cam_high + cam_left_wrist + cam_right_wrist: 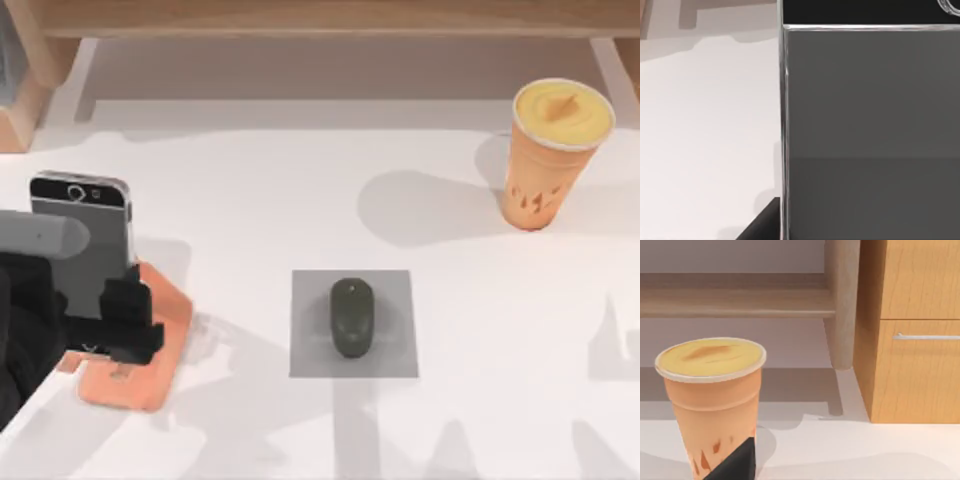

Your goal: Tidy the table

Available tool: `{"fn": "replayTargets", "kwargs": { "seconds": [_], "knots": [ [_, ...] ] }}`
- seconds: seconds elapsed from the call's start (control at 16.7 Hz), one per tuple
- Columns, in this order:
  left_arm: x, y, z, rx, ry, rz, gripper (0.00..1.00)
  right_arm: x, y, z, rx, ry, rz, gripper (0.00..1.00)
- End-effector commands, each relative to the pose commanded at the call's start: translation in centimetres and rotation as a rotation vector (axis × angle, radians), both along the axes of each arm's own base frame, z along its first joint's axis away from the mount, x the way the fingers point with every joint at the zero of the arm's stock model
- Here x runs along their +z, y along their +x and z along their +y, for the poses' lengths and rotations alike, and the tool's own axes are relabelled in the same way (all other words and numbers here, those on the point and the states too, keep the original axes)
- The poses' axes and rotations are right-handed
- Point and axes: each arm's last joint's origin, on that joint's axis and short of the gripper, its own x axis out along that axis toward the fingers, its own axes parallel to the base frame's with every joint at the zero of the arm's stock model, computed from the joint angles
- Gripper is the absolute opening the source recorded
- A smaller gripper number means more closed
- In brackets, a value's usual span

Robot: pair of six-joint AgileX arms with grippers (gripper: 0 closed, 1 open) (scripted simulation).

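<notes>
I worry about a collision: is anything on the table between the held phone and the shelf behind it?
Nothing visible: the left gripper holds the phone above the orange stand, and bare table runs back to the shelf.

White table [260, 200], grey mat [390, 300], orange cup [545, 160].

white table [300, 190], grey mat [390, 300], orange cup [545, 170], orange stand [165, 340]

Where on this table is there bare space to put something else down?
The widest bare stretch of table lies between the phone and the orange cup. More lies below the cup, right of the grey mat holding the mouse. The left edge is crowded: left gripper, phone, orange stand.
</notes>
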Motion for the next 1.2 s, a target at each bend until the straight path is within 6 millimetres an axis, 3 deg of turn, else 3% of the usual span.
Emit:
{"fn": "replayTargets", "kwargs": {
  "seconds": [0.12,0.18,0.72,1.2],
  "knots": [
    [0.0,0.0,0.0,0.000,0.000,0.000,0.98,0.0,0.0,0.0,0.000,0.000,0.000,1.00],
    [0.0,0.0,0.0,0.000,0.000,0.000,1.00,0.0,0.0,0.0,0.000,0.000,0.000,1.00],
    [0.0,0.0,0.0,0.000,-0.001,-0.001,1.00,0.0,0.0,0.0,0.000,0.000,0.000,1.00],
    [0.0,-2.0,-0.1,0.000,0.000,0.002,1.00,0.0,0.0,0.0,0.000,0.000,0.000,1.00]
  ]
}}
